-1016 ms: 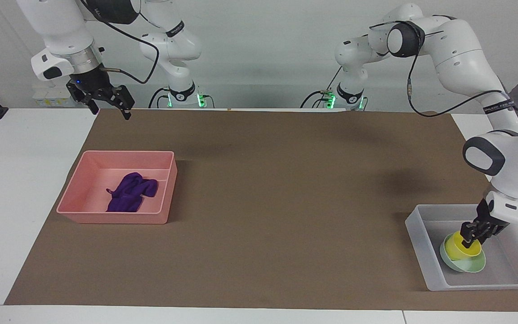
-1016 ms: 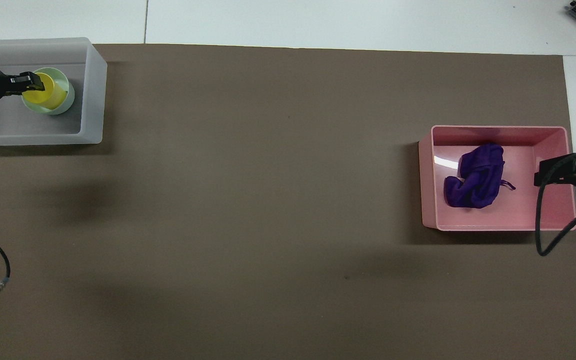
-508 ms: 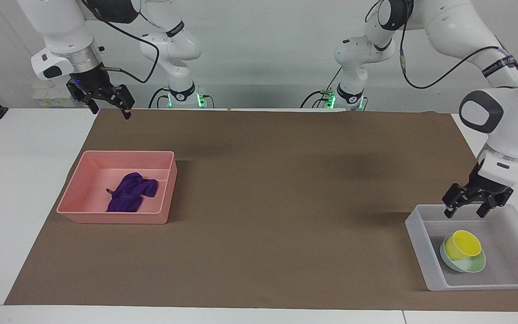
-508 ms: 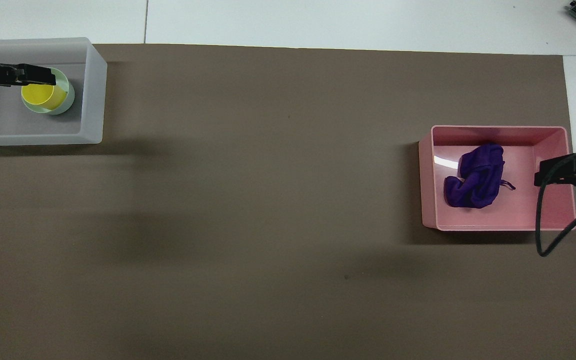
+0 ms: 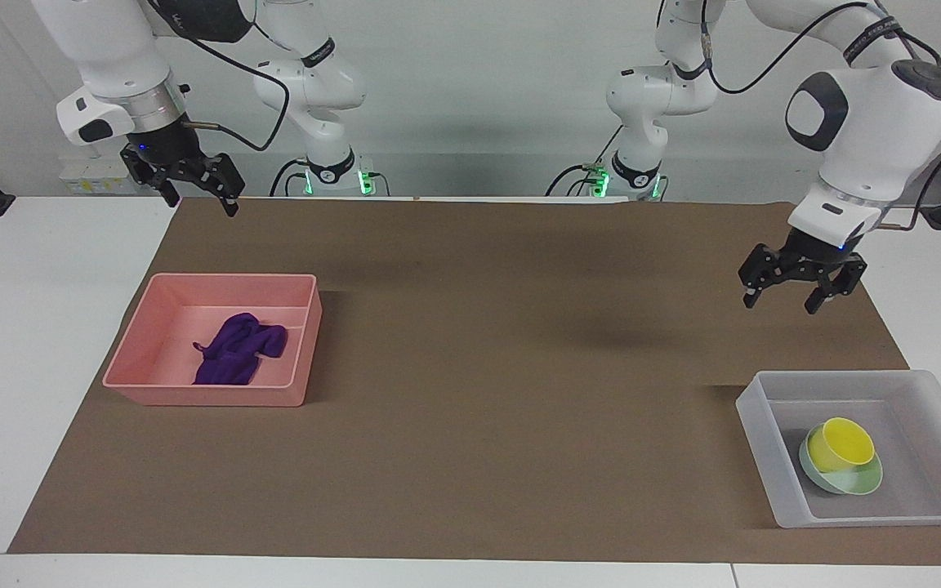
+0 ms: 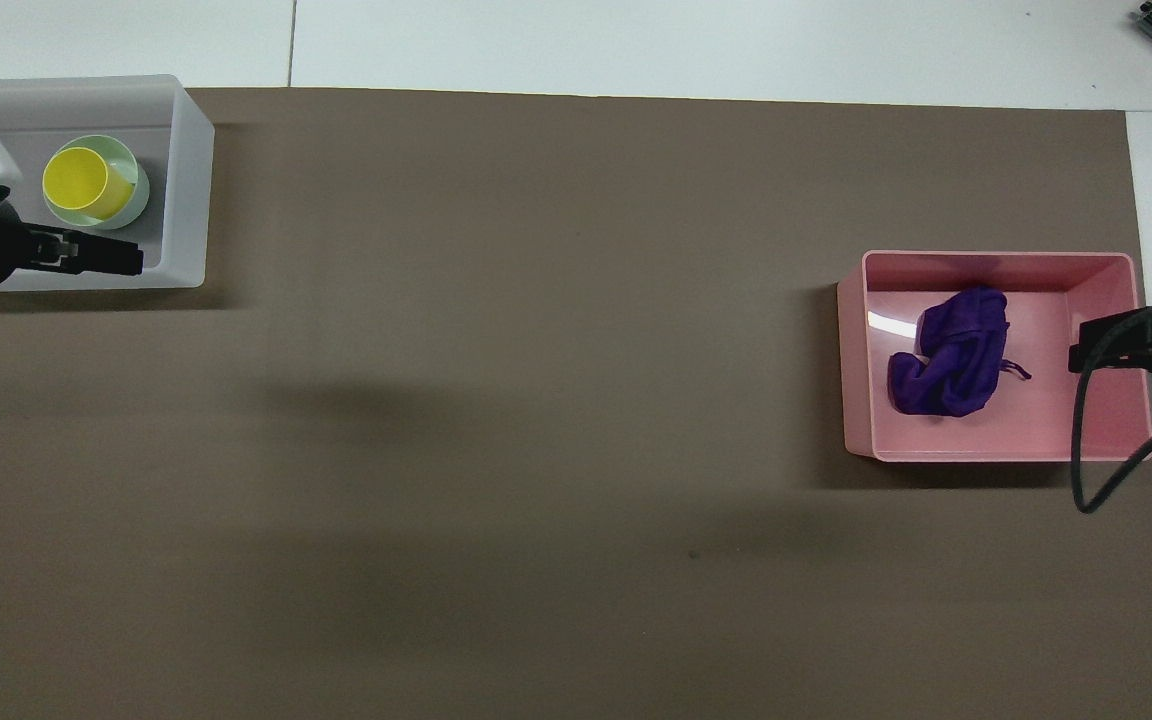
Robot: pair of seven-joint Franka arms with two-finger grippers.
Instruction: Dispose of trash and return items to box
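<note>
The yellow cup sits inside the mint-green bowl in the translucent box at the left arm's end of the table. My left gripper is open and empty, raised high by the edge of the box. In the overhead view the cup, bowl, box and left gripper all show. The purple cloth lies in the pink bin. My right gripper is open and empty, waiting high over the mat's edge near that bin.
A brown mat covers most of the white table. In the overhead view the cloth lies in the pink bin, with the right gripper and its cable over the bin's end wall.
My left gripper let go of the yellow cup in the bowl, opened, rose out of the box and moved back toward the robots. The right arm has not moved.
</note>
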